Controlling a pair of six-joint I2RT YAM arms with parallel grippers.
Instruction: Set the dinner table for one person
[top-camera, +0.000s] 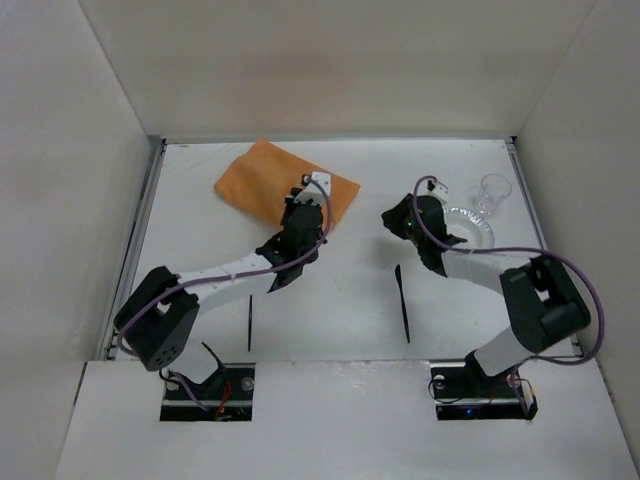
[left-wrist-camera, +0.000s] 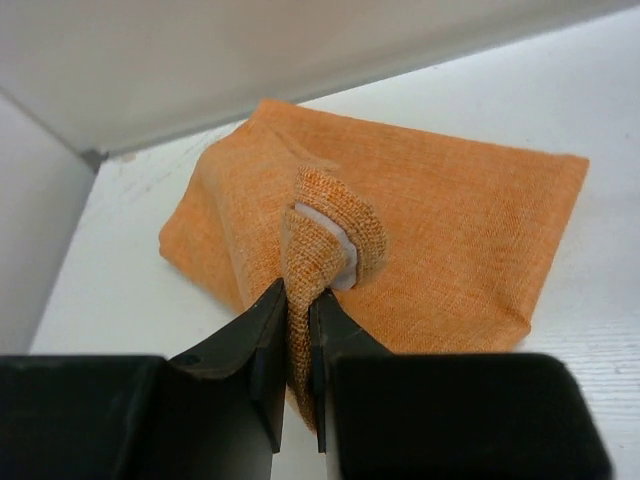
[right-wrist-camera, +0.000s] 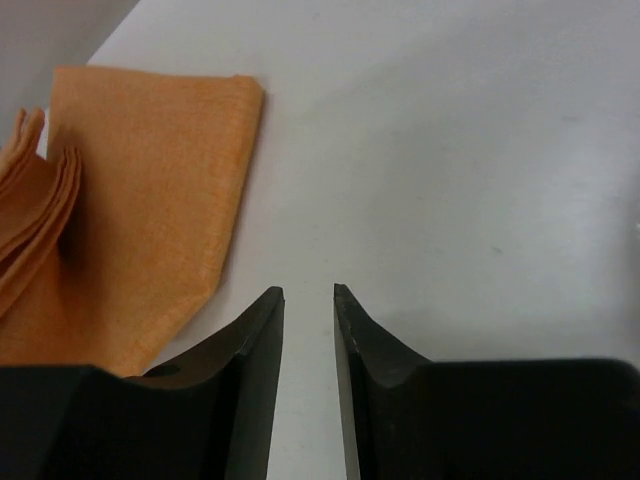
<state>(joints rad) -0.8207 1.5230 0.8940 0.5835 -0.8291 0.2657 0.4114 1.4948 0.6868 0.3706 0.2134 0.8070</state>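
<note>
The left hand (left-wrist-camera: 298, 300) pinches a raised fold of the orange mat (left-wrist-camera: 450, 230), apparently to drag it into place on the worktop (left-wrist-camera: 560, 90) beneath; the right hand (right-wrist-camera: 308, 292), narrowed and empty, hovers with the mat ahead to its left.

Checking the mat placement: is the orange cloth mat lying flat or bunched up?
Bunched: the left gripper pinches a raised fold of the orange cloth mat.
</note>
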